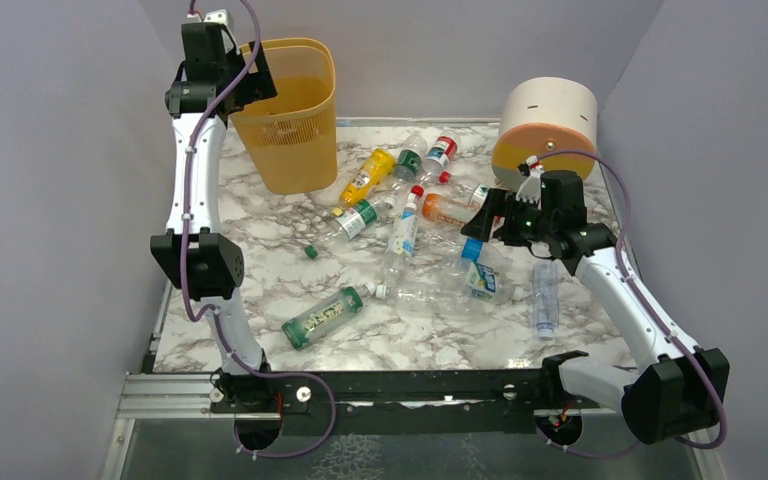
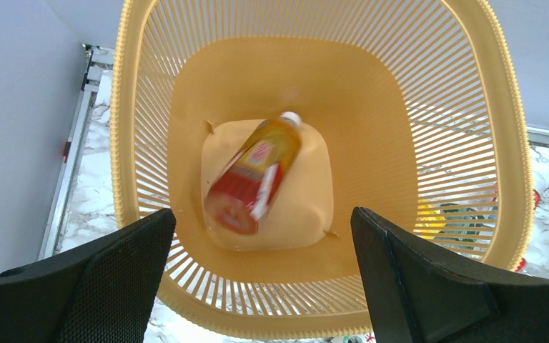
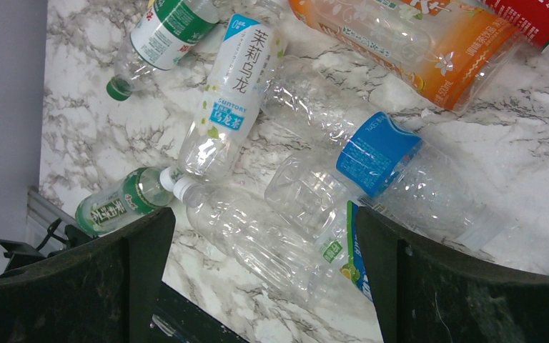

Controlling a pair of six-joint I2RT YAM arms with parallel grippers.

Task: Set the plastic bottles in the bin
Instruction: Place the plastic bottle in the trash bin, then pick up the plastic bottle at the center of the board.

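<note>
The yellow-orange bin (image 1: 300, 140) stands at the back left. My left gripper (image 1: 258, 88) hangs open and empty over its mouth. In the left wrist view the gripper (image 2: 263, 214) looks down past the bin's rim (image 2: 125, 143) at a blurred red-labelled bottle (image 2: 254, 175) at the bottom. Several bottles lie on the marble table: yellow (image 1: 365, 177), green-labelled (image 1: 357, 216), orange (image 1: 448, 208), green-tinted (image 1: 320, 317). My right gripper (image 1: 480, 222) is open above clear bottles, one blue-labelled (image 3: 375, 153), one white-capped (image 3: 257, 232), with nothing between its fingers (image 3: 266, 214).
A round white and orange drum (image 1: 548, 120) stands at the back right, just behind my right arm. A lone clear bottle (image 1: 546, 297) lies at the right by the arm. A green-capped bottle lies left of the pile. Grey walls enclose the table.
</note>
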